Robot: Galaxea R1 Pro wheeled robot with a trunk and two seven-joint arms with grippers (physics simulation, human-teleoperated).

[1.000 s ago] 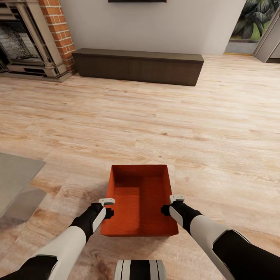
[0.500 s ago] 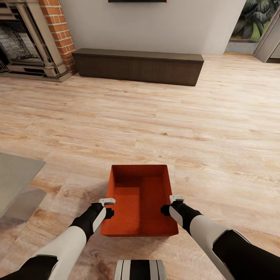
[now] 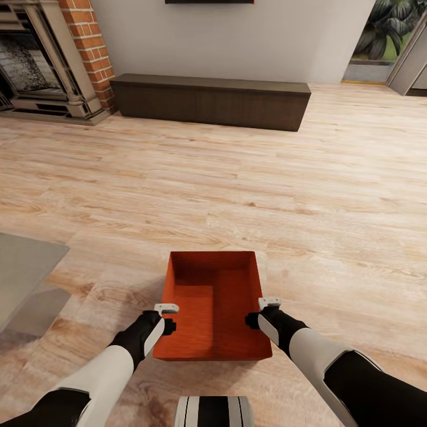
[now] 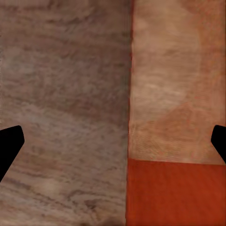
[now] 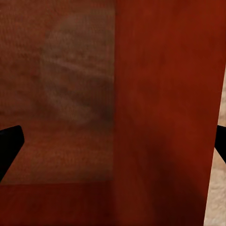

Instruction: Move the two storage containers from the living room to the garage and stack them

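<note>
One red-orange storage container [image 3: 212,308], lidless and empty, sits on the light wood-plank flooring of the living room, just in front of my base. My left gripper [image 3: 166,317] is at its left wall, near the front corner. In the left wrist view that gripper [image 4: 113,143] is open, its dark fingertips [image 4: 10,146] spread wide astride the container's wall [image 4: 174,193]. My right gripper [image 3: 261,312] is at the right wall. Its fingers are also wide apart in the right wrist view, where the gripper [image 5: 113,143] is open over the red wall [image 5: 160,94].
A long dark-brown low cabinet [image 3: 210,101] stands against the far wall, with a brick fireplace [image 3: 41,59] to its left. A grey table corner [image 3: 24,267] juts in at the left. A doorway [image 3: 385,41] opens at the back right. Wood flooring [image 3: 237,178] stretches ahead.
My left gripper has edged slightly toward the container's left wall. The container and the right arm have not moved.
</note>
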